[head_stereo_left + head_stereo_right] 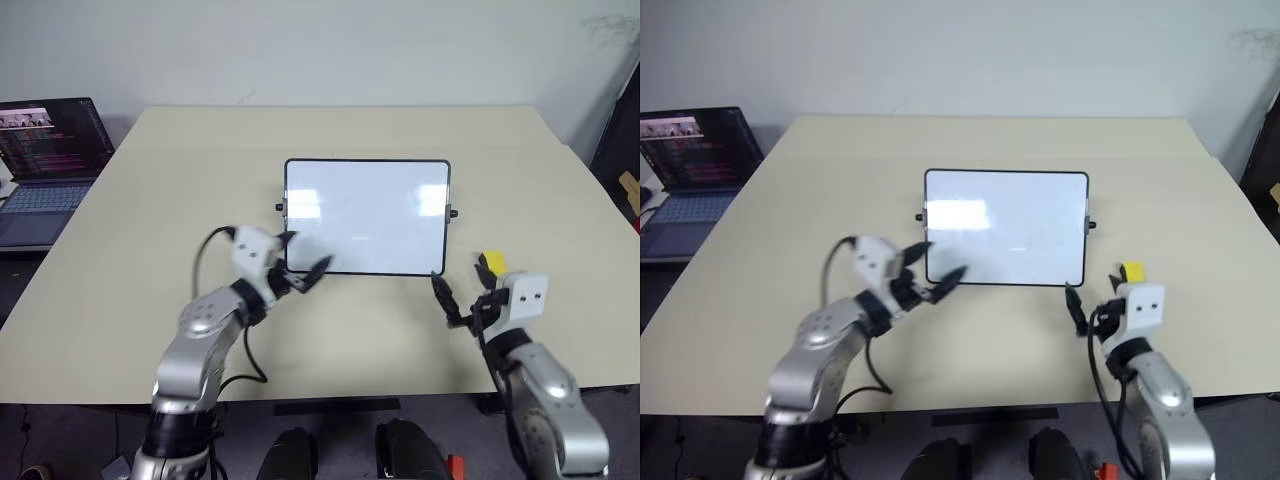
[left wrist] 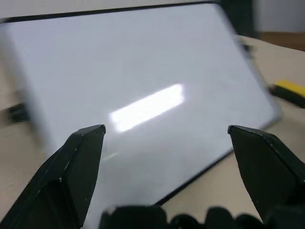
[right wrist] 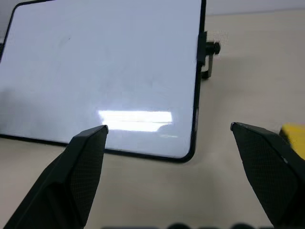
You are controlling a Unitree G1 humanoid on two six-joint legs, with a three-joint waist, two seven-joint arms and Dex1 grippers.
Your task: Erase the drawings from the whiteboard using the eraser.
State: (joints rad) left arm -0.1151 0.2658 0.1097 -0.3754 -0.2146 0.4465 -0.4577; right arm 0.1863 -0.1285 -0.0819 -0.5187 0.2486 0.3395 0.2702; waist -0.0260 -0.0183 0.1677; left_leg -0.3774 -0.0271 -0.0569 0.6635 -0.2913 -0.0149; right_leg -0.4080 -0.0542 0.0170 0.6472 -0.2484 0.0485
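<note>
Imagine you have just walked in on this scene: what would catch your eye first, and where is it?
The glossy whiteboard stands in the middle of the tan table, its surface wiped clean with no marks to see. Both grippers stand open at its near edge, the left gripper at the near left corner and the right gripper just off the near right corner. The yellow eraser lies on the table beside the right gripper.

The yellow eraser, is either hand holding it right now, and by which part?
Neither. The eraser lies on the table beside the open right hand; the left hand is open too.
</note>
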